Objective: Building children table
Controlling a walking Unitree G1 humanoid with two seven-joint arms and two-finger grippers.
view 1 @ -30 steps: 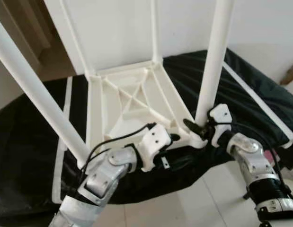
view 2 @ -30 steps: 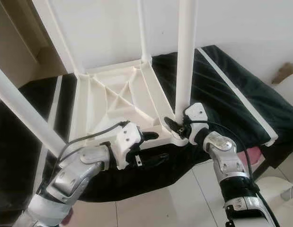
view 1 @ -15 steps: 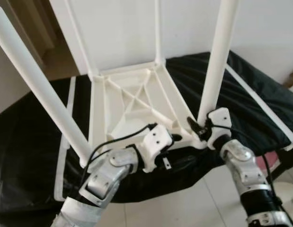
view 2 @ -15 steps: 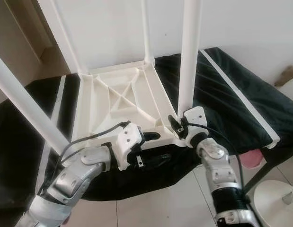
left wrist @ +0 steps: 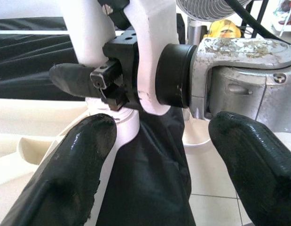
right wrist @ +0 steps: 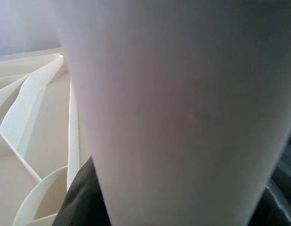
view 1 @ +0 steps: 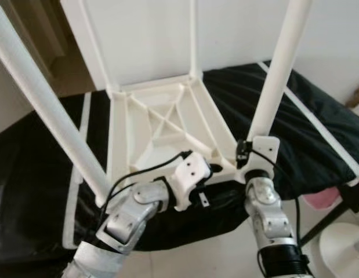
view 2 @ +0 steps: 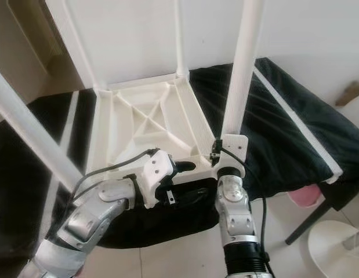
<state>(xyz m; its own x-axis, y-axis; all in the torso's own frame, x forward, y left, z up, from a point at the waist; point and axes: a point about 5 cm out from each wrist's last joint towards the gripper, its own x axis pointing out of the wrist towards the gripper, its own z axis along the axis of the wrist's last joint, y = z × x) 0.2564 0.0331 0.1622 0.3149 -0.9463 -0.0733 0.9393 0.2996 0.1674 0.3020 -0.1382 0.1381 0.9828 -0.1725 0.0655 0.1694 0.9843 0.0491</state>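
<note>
Upturned white children's table (view 1: 162, 124): my right gripper (view 1: 244, 155) clenches its near-corner leg (view 1: 275, 81); my left gripper (view 1: 211, 169) released beside.

The upturned white table (view 2: 141, 124) lay on a black cloth (view 2: 283, 133), legs up. The right gripper (view 2: 217, 157) was at the base of its near right leg (view 2: 242, 69). The left gripper (view 2: 188, 179) straddled the table's near edge, one finger over it, one out in front.
</note>
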